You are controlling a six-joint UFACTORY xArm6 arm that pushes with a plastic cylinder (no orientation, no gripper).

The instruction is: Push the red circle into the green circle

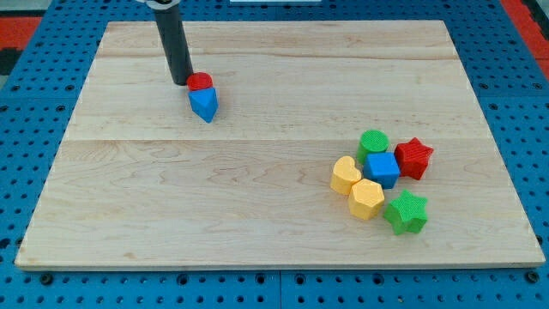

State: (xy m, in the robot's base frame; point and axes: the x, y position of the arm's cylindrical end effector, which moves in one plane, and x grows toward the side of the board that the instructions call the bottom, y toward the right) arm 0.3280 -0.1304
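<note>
No writing can be made out. The red circle (pixel 200 81) is seen touching the right side of the tool's tip (pixel 181 82), against a blue triangle (pixel 204 104). The green circle (pixel 374 142) is found well apart, clustered toward the wooden surface's (pixel 257 206) lower right; the tool is a plain rod, holding nothing.

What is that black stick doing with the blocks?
That stick is my tip. It sits right beside the red circle, on its left, and the red circle touches a blue triangle. The green circle waits far off in a cluster at the view's lower right.
</note>
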